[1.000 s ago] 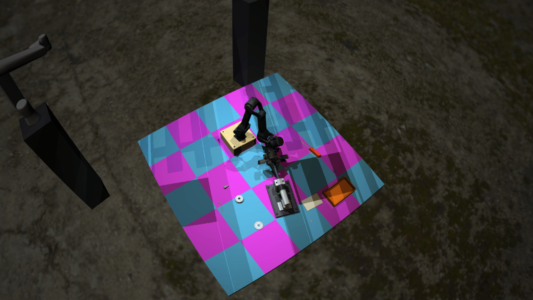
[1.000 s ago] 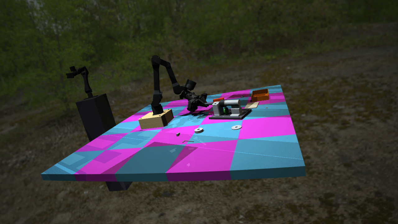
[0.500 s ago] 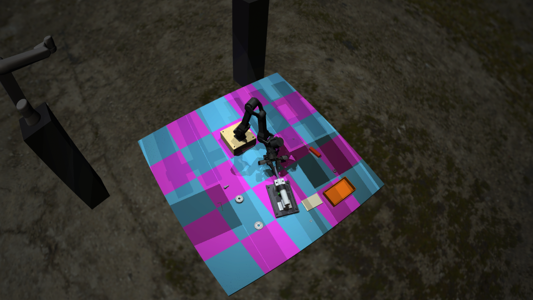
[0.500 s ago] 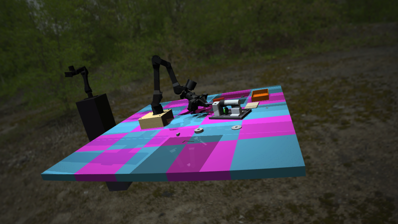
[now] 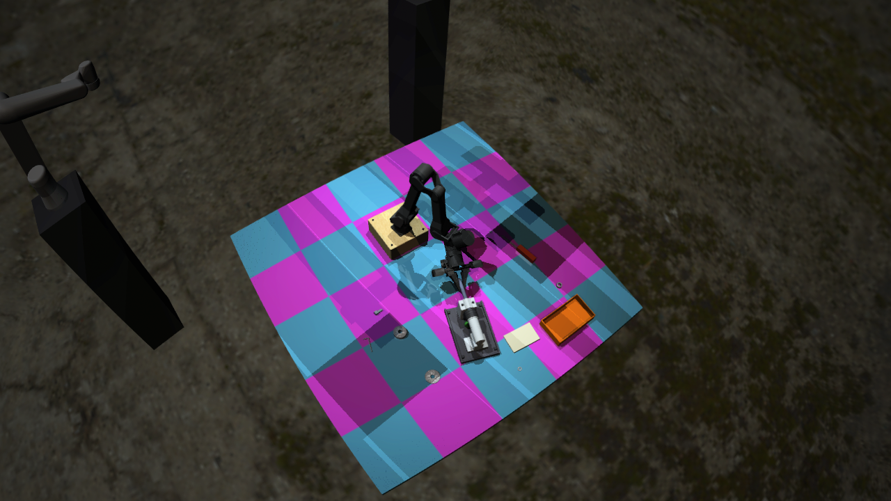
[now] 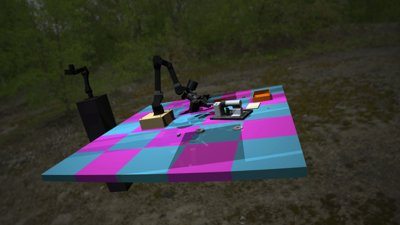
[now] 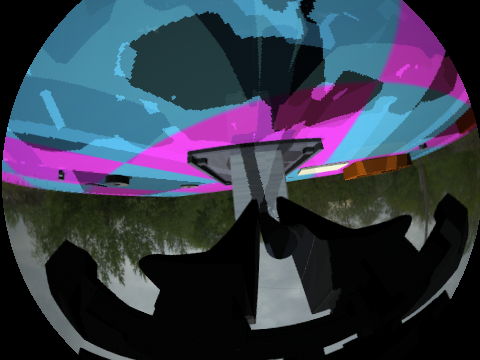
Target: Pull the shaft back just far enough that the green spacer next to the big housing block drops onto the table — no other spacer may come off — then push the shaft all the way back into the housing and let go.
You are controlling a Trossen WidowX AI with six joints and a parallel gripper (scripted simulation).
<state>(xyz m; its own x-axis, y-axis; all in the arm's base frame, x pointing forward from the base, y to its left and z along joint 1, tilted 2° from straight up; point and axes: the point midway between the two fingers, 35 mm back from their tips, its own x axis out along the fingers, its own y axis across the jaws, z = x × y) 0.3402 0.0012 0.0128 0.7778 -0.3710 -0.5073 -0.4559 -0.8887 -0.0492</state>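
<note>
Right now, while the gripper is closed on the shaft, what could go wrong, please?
The green spacer sits low beneath the white cylinder; pushing the shaft home might pinch it if it lies in the way. Pulling further could free another spacer. The gripper grips the shaft near its end, so a tilted push may jam it in the white block.
</note>
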